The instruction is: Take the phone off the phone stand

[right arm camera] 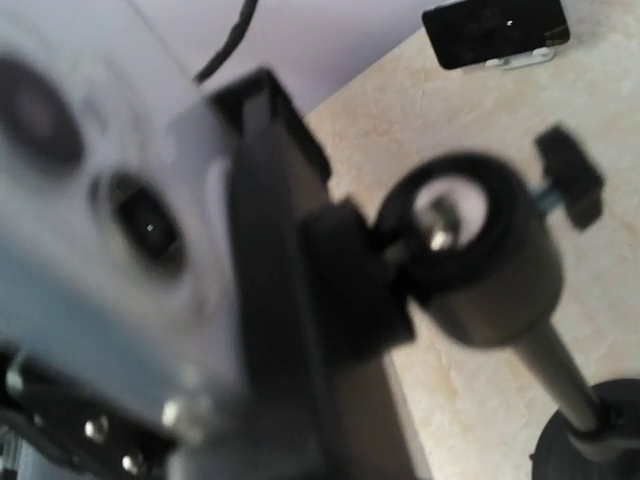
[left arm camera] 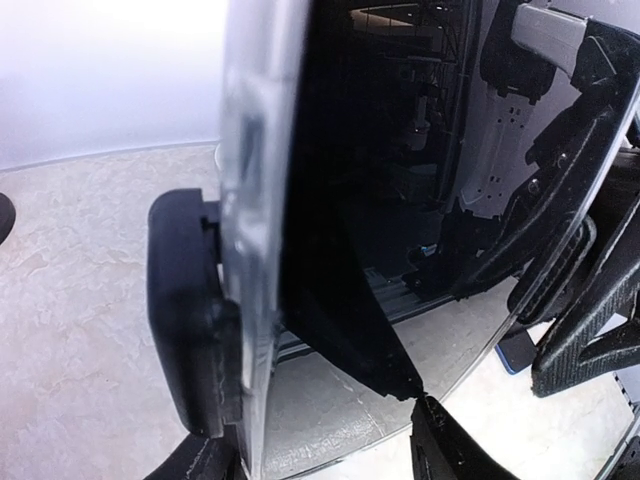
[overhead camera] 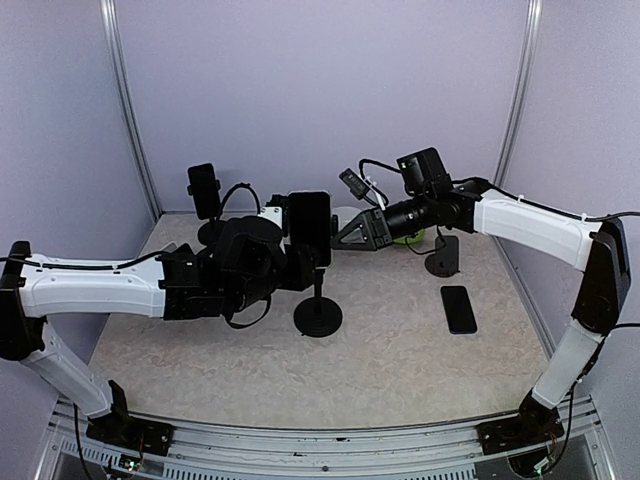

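Note:
A dark phone [overhead camera: 310, 225] stands upright in the clamp of the middle phone stand [overhead camera: 318, 300]. My left gripper [overhead camera: 297, 255] reaches it from the left. In the left wrist view the phone [left arm camera: 400, 200] fills the frame, with the stand's black clamp [left arm camera: 180, 300] on its back. The left gripper [left arm camera: 310, 430] straddles it: one fingertip [left arm camera: 440, 440] touches the glass, the other lies against the back. My right gripper [overhead camera: 340, 232] is at the clamp from the right. The right wrist view is blurred: phone back [right arm camera: 110, 230] and stand's ball joint [right arm camera: 465, 250] show, my fingers do not.
A second phone on its own stand [overhead camera: 204, 188] is at the back left. An empty stand [overhead camera: 443, 257] is on the right, with a phone lying flat [overhead camera: 459, 308] in front of it. A green object [overhead camera: 412, 237] sits behind the right arm.

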### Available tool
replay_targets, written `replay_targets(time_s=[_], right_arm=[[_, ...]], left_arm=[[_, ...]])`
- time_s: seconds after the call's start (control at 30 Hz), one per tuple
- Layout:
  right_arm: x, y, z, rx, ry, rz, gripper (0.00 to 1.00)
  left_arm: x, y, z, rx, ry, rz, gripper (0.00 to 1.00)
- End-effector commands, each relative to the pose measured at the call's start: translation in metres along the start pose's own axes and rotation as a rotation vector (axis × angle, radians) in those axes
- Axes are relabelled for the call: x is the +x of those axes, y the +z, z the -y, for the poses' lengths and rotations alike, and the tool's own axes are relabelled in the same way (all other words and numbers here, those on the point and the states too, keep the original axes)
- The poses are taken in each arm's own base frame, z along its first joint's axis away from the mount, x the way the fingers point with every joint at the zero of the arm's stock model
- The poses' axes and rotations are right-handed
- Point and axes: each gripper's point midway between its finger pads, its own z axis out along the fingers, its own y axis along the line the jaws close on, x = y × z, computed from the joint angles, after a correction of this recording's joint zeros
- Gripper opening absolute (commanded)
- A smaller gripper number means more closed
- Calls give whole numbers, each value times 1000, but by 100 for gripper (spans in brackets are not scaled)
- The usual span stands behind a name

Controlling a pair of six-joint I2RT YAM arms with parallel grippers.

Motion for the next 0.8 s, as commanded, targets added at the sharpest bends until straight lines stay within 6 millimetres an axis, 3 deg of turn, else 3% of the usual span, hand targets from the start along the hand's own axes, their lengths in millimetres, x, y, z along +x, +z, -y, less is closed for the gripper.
replay_targets(time_s=[0.0, 0.07, 0.2, 0.33, 0.77], right_arm=[[1, -4, -9, -32, -1, -18, 31], [-3, -5, -14, -50, -10, -14, 40], [-10, -12, -23, -46, -53, 10, 56], [-15, -19, -20, -16, -74, 23, 59], [-29, -23, -23, 15, -248, 12, 50]], left_arm=[[-16, -6, -1, 21, -22, 49, 56], [-16, -8, 1, 28, -21, 51, 61], [-18, -15, 2, 44, -27, 74, 82], [-15, -22, 6, 39, -2, 106, 97], [-11, -32, 4, 60, -52, 125, 99]])
